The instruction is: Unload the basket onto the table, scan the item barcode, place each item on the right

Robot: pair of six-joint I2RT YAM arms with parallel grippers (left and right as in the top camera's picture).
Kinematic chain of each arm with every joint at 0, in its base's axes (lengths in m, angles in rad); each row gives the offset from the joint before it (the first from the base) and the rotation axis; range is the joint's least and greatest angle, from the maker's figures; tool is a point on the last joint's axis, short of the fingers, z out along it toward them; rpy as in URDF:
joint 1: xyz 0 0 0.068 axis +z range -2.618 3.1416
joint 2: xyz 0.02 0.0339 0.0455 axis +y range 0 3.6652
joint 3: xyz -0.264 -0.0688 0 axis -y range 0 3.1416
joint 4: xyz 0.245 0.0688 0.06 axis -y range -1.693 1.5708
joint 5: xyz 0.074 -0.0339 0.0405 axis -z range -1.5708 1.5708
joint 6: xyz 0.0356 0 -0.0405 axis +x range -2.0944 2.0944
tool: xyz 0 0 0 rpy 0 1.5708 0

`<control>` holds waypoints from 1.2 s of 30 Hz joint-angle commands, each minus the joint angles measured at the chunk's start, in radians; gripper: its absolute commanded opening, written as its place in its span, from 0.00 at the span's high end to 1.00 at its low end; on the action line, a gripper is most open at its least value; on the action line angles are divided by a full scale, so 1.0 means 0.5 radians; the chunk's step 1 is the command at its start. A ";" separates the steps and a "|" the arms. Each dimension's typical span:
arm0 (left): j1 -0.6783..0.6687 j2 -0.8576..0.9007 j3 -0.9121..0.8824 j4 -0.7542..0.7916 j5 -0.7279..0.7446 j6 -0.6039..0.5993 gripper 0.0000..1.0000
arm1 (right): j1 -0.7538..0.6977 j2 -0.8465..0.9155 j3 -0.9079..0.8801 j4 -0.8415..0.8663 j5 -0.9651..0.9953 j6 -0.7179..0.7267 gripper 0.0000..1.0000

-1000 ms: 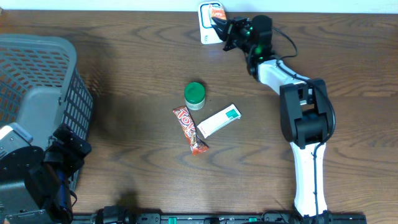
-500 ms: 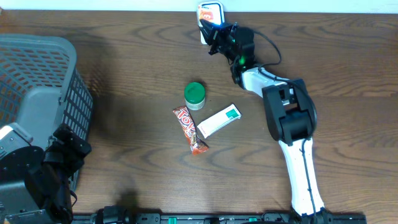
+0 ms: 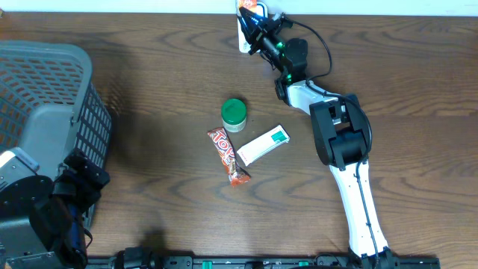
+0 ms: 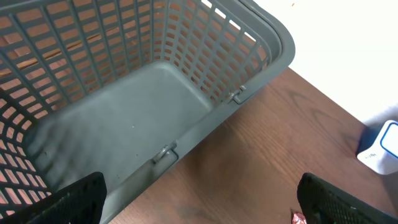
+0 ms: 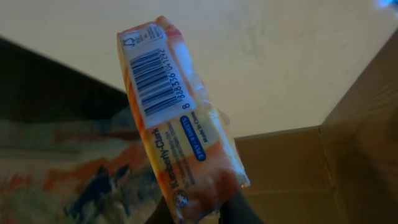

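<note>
An orange packet (image 5: 180,143) is clamped in the right jaws at the top centre of the overhead frame, held at the far edge of the counter (image 3: 149,60), just beside a white and blue device (image 3: 244,41). In the right wrist view the packet is seen tilted, its barcode (image 5: 152,87) shown at upper left. The left jaws are spread wide at lower left, beside a grey basket (image 3: 45,97). A green-lidded jar (image 3: 234,113), a red snack bar (image 3: 228,155) and a white box (image 3: 263,144) are grouped mid-frame.
</note>
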 commanded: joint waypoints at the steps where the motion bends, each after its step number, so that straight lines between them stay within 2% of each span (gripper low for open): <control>1: 0.010 -0.002 0.001 -0.001 -0.027 0.010 0.02 | -0.004 -0.011 0.037 0.065 -0.060 0.007 0.99; 6: 0.010 -0.002 0.001 -0.001 -0.027 0.010 0.02 | -0.001 -0.011 0.037 0.039 -0.153 0.007 0.99; 11: 0.010 -0.002 0.001 -0.001 -0.027 0.010 0.02 | 0.001 -0.011 0.037 -0.254 -0.437 0.007 0.99; 16: 0.010 -0.002 0.001 -0.001 -0.027 0.010 0.02 | 0.025 -0.020 0.037 -0.056 -0.564 0.007 0.99; 18: 0.010 -0.002 0.001 -0.001 -0.027 0.010 0.02 | 0.036 -0.072 0.037 -0.095 -0.617 0.007 0.99; 23: 0.010 -0.001 0.001 -0.001 -0.027 0.010 0.02 | 0.048 -0.365 0.037 -1.041 -0.887 0.007 0.98; 27: 0.010 -0.002 0.001 -0.001 -0.027 0.010 0.02 | 0.048 -0.565 0.037 -1.556 -0.897 0.007 0.99; 33: 0.010 -0.002 0.001 -0.001 -0.027 0.010 0.02 | 0.030 -0.713 0.037 -1.709 -0.879 0.007 0.99; 36: 0.010 -0.002 0.001 -0.001 -0.027 0.010 0.02 | -0.021 -0.746 0.037 -1.939 -0.922 0.007 0.99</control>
